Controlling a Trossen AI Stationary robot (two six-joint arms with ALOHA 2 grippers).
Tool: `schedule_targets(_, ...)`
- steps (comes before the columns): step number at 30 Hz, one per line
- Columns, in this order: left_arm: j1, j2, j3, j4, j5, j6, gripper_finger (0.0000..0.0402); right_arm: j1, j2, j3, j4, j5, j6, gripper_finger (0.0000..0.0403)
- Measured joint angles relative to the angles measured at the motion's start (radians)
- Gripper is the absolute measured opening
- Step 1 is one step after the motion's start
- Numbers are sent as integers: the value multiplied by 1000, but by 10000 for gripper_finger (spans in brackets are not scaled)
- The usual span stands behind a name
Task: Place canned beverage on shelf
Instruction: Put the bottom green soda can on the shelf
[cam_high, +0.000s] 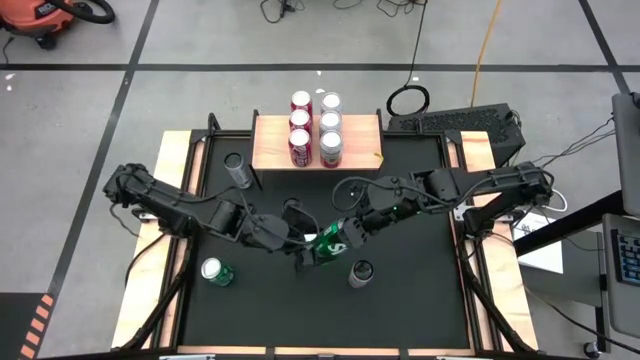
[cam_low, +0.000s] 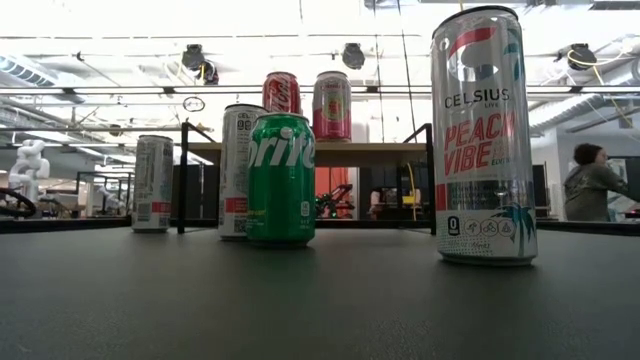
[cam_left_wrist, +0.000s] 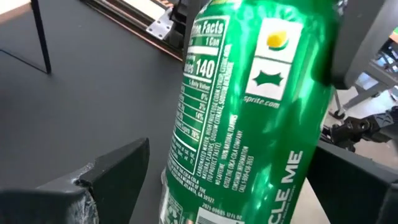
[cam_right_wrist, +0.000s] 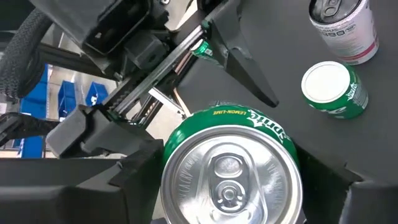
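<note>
Both arms reach inward & meet at frame centre of the overhead shot, just below mid-height. Right hand (cam_high: 335, 238), coming in from the right, is clamped on a green soda can (cam_high: 327, 243); its wrist cam looks down on the can's silver top (cam_right_wrist: 229, 179) with a dark finger on each side. Left hand (cam_high: 303, 243), coming in from the left, has its fingers spread wide w/ the same can between them, no contact visible; the can's label (cam_left_wrist: 249, 118) fills its wrist cam.

The shelf (cam_high: 365, 140), wood-topped, sits upper centre, carrying six cans (cam_high: 315, 127) in two rows. A second green can (cam_high: 215, 271) stands lower left on the bench (cam_high: 420, 300), a tall slim can (cam_high: 361, 273) just right of centre, another slim can (cam_high: 237, 168) left of the shelf.
</note>
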Motion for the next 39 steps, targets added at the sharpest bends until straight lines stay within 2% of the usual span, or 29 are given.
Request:
schedule_targets(10,11,3,0,-7,0,9,387,-20,0,0,7,-2,-1,275)
schedule_targets(20,12,3,0,-2,3,3,289,-24,0,0,6,-1,-2,275)
schedule_targets(27,12,3,0,7,3,1,292,-24,-6,0,6,-2,-12,281)
schedule_targets(35,13,3,0,97,32,-1,292,-25,-60,0,6,-13,-94,335)
schedule_targets(39,13,3,-1,176,39,-2,292,-25,-100,0,17,-32,-142,346)
